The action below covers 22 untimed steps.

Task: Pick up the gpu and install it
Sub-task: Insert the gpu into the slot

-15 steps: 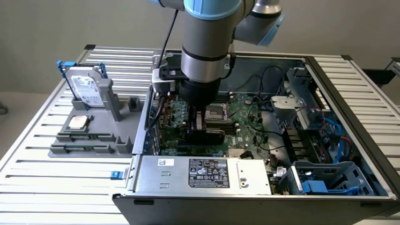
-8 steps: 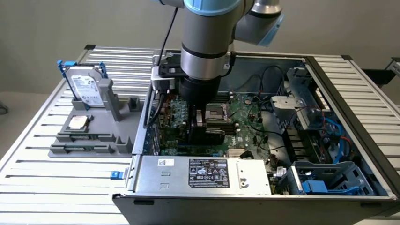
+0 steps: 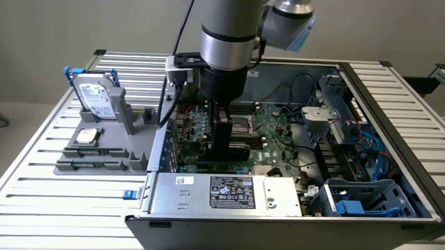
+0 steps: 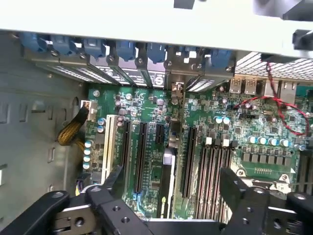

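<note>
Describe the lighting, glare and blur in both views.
Exterior view: even, soft light, with the arm casting shade over the motherboard below it. Wrist view: the case edge is overexposed white, and the near end effector is soft and dark.

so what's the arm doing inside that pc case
The arm's gripper is down inside the open computer case, over the motherboard. It is open, and the gpu stands edge-on in an expansion slot between the fingers. A hard drive sits in a grey holder beside the case.

Black gpu (image 3: 236,151) stands upright (edge down) on the motherboard (image 3: 278,130).
</note>
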### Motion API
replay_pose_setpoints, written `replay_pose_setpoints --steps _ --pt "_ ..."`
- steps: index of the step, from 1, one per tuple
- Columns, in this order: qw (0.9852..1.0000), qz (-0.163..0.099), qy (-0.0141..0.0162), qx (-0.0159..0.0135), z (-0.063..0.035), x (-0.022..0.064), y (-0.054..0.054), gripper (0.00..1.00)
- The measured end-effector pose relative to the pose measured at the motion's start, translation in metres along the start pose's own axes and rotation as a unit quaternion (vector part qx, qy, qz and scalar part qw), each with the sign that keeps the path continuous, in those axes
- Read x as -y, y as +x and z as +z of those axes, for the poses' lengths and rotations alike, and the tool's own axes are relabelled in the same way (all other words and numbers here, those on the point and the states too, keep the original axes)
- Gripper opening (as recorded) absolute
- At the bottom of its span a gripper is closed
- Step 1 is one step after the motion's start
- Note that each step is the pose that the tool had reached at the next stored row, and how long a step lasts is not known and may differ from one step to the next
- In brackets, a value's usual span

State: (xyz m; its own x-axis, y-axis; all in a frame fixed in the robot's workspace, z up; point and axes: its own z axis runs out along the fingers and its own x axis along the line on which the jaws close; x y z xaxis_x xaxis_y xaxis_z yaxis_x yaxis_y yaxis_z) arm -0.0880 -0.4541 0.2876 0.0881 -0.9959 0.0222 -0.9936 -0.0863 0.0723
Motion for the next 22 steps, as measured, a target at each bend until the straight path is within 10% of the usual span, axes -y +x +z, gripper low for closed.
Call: replay_pose_setpoints --steps 9,14,22 --pt "1.0000 0.000 0.0000 0.0000 -0.0407 -0.0029 0.001 0.97" --pt "1.0000 0.000 -0.0004 0.0001 -0.0581 -0.0042 0.001 0.72" --pt "1.0000 0.000 -0.0008 0.0007 -0.0586 -0.0042 0.001 0.43"
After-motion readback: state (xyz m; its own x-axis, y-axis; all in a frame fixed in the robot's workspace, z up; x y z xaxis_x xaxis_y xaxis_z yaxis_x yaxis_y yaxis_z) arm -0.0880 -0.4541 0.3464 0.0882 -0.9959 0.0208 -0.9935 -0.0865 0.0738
